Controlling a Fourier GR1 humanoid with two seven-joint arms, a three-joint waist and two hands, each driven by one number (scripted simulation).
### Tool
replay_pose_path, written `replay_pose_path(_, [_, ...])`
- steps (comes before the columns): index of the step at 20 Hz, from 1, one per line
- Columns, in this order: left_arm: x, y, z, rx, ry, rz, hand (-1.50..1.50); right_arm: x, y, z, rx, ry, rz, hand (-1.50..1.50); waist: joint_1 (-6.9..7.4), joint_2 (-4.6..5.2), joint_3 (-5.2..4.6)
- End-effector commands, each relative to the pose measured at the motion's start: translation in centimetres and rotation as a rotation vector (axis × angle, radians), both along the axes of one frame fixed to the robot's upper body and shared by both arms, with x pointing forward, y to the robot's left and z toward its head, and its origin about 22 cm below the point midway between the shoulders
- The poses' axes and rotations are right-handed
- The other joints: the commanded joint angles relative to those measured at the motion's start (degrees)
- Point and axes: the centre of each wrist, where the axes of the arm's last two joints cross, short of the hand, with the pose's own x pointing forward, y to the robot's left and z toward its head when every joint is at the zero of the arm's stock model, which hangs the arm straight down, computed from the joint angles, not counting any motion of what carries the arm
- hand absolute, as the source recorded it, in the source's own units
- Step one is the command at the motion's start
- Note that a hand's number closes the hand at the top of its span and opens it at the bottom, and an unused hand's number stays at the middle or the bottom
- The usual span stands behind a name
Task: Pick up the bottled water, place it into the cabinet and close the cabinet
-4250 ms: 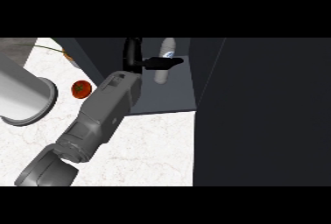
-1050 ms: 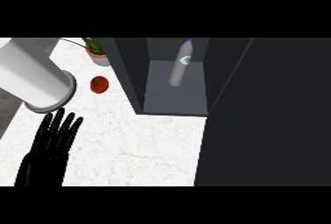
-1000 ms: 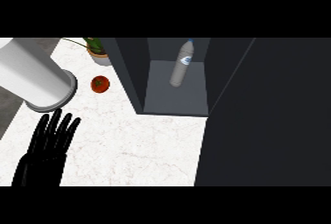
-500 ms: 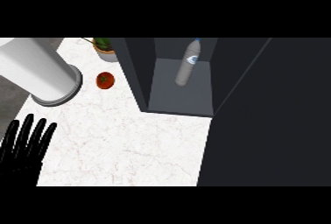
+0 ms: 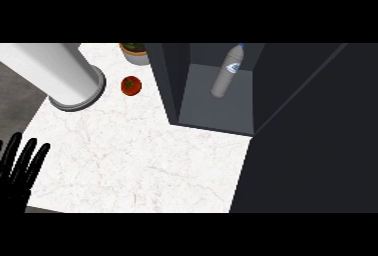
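Standing upright inside the open cabinet (image 5: 214, 107) at upper centre, the bottled water (image 5: 227, 71), long axis vertical, lying up and right of the left hand (image 5: 18, 167) resting flat-fingered and holding nothing at lower left, right hand nowhere showing.

The counter (image 5: 148, 165) just right of the left hand (image 5: 18, 167) looks like polished white marble with faint pinkish-grey veins, while the hand itself is a matt, even black. Up and to the right of the hand, the cabinet (image 5: 214, 107) has flat, matt dark-grey panels, and the bottled water (image 5: 227, 70) inside it looks like clear, slightly glossy plastic. Above the hand, the pale cylinder (image 5: 55, 70) has a smooth, satin, metal-like sheen, and the tomato (image 5: 131, 85) beside it is smooth red.
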Motion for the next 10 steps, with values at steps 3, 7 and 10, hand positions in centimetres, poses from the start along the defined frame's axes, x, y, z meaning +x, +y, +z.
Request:
replay_pose_path(3, [0.2, 1.0, 0.5, 0.016, -0.012, -0.026, -1.5, 0.0, 2.3, 1.4, 0.019, -0.022, 0.192, 1.5, 2.52, 1.03, -0.26])
replay_pose_path(7, [0.2, 1.2, 0.8, 0.029, -0.021, -0.045, -1.5, 0.7, 2.3, 1.2, -0.004, -0.047, 0.205, 1.5, 3.63, 1.13, -0.32])
replay_pose_path(10, [0.5, 1.5, 1.2, 0.031, -0.024, -0.067, -1.5, 1.5, 1.6, 1.6, -0.135, -0.127, 0.261, -1.5, 5.2, 1.08, -0.58])
